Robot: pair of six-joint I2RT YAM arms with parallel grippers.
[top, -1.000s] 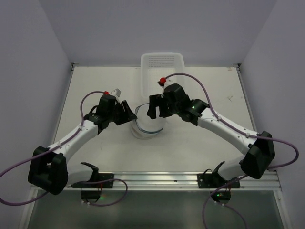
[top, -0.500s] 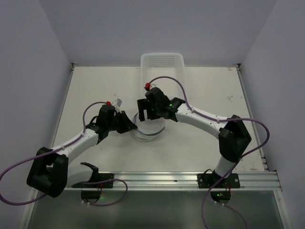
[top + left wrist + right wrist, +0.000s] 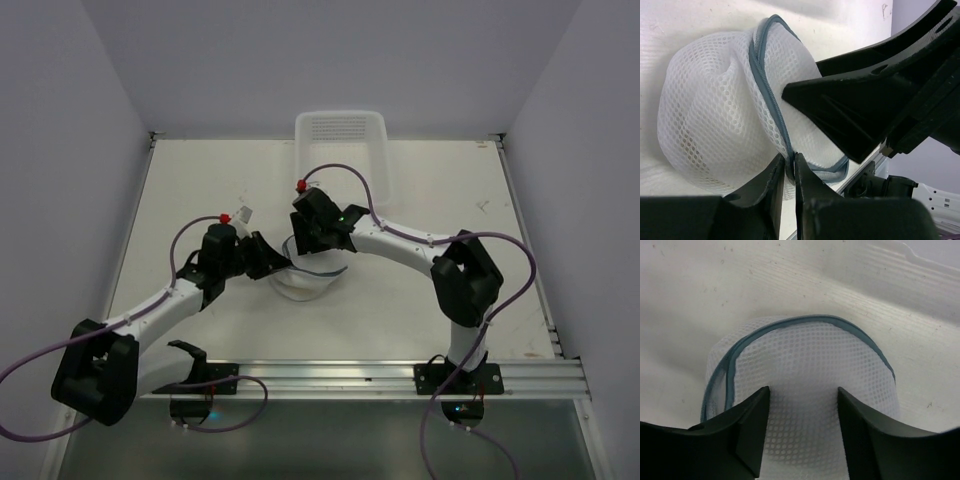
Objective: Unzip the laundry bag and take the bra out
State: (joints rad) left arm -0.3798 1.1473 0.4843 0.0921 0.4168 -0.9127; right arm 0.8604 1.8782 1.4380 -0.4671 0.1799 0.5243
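Item under inspection: the laundry bag, a small dome of white mesh. It lies on the surface near its middle, between the two arms and on the near side of the white plastic basket, which stands at the far edge. The bag's grey zip rim runs over the dome in an arc and is open, its two edges parted. The contents cannot be made out through the mesh.

Left end effector: narrow, its two fingers almost together and pinching the zip rim at the bag's left side. The rim band passes down directly between the fingertips.

Right end effector: jaws apart, set astride the top of the dome from the far side, with mesh filling the gap between them. In the left wrist view one of its fingers lies with its tip against the mesh just beside the zip rim. The mesh between the fingers shows no evident pinch or fold in the right wrist view.

Both end effectors meet at the bag, close to one another.
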